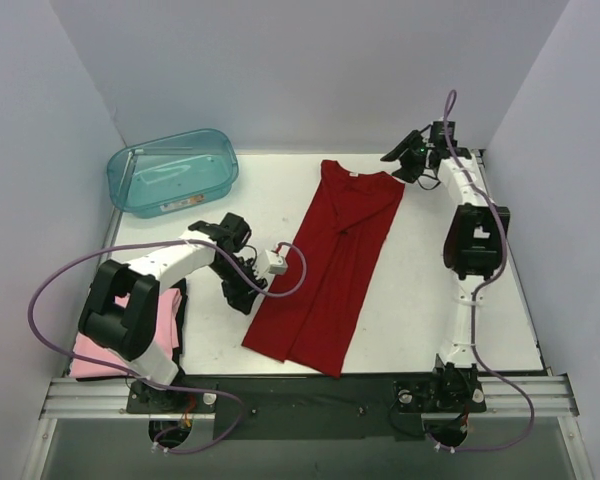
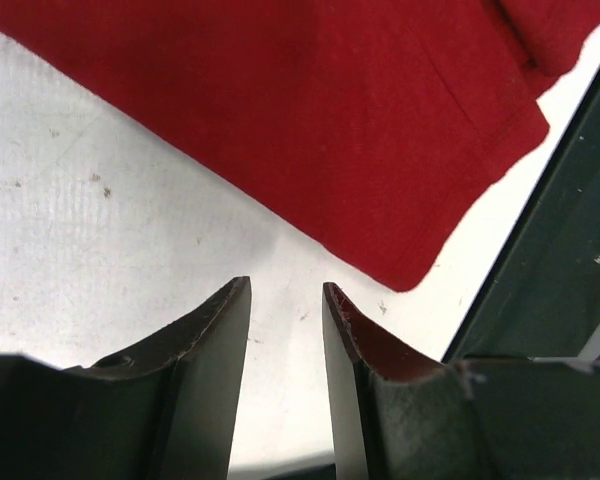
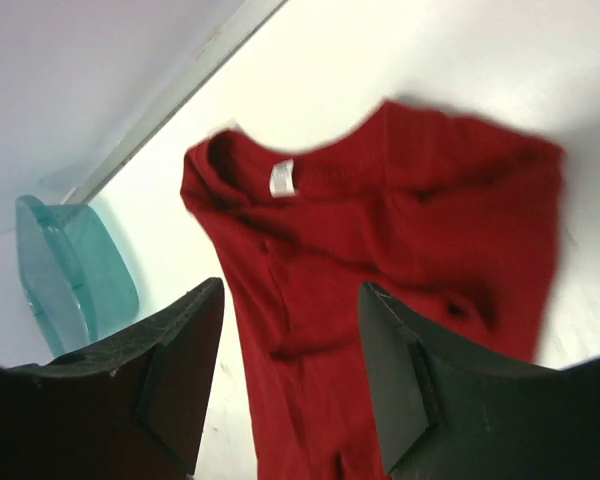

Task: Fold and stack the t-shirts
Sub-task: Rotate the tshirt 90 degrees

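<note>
White tabletop point(image 1: 430, 300) boxed in by pale lavender walls carries the work. At the table's centre lies the dark red t-shirt point(image 1: 330, 270), a long narrow strip running from its collar at 12 o'clock down to its hem near 6 o'clock. The sleeves look turned in, and the white neck label point(image 3: 282, 178) faces up. The pale pink t-shirt point(image 1: 100, 350) sits as a compact pad at 8 o'clock, partly under the left arm. A translucent teal tub point(image 1: 172, 172) stands at 10 o'clock.

The left gripper point(image 2: 285, 290) is beside the red shirt's 9 o'clock edge, fingers apart with bare table between them. The right gripper point(image 3: 292, 290) hangs above the collar end at 1 o'clock, fingers spread and pinching nothing.

By my reading, the pink shirt is folded and the red one has had its lengthwise folds. Left to do are the crosswise folds, collar toward hem, and then the stacking.
</note>
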You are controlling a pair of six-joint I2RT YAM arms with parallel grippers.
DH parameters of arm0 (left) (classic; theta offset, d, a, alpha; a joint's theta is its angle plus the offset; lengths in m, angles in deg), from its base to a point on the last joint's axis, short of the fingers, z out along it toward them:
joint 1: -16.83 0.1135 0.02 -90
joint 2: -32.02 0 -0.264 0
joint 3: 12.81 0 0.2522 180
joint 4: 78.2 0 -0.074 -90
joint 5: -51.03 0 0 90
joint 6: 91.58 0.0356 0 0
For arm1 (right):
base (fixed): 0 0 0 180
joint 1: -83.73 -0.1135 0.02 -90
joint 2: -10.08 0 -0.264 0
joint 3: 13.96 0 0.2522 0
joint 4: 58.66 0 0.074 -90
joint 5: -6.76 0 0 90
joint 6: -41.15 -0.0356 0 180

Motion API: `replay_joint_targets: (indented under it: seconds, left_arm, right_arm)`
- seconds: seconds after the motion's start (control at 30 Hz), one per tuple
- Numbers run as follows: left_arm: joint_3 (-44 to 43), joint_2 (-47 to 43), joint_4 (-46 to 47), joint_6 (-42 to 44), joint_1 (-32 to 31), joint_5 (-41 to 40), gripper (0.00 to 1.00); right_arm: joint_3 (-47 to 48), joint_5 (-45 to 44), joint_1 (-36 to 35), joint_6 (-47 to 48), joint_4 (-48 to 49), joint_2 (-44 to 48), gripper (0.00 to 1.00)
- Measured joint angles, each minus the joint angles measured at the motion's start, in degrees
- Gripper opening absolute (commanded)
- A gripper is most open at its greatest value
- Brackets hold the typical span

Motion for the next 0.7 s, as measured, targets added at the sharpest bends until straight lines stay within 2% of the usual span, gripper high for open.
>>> replay_joint_targets:
  seconds: [0.1, 0.23, 0.33, 0.43, 0.57, 0.7]
  left_arm:
    - [0.9, 0.4, 2.6, -0.5, -1.4, -1.2, 0.44]
    - [3.3, 1.6, 4.9, -0.7, -5.3, -2.4, 0.44]
    - [3.7, 2.7, 5.5, -0.7, -7.4, -2.3, 0.44]
    - [3.8, 3.0, 6.0, -0.7, -8.1, -1.8, 0.44]
    - [3.7, 3.0, 6.1, -1.2, -8.1, -0.8, 0.44]
    - [3.7, 2.8, 6.1, -1.9, -7.8, -0.4, 0.45]
  right_arm:
    - [-12.3, -3.7, 1.1, 1.9, 0.1, 12.4, 0.50]
    - [-24.5, -6.7, 2.3, 3.6, -0.7, 23.3, 0.50]
    - [-28.9, -6.1, 3.1, 4.5, -0.9, 22.6, 0.50]
    - [-30.1, -4.7, 2.4, 5.3, -1.7, 16.2, 0.47]
    - [-29.9, -0.7, 1.0, 4.7, -2.1, 12.5, 0.29]
    - [-28.4, 1.1, 0.2, 4.1, -2.4, 10.3, 0.00]
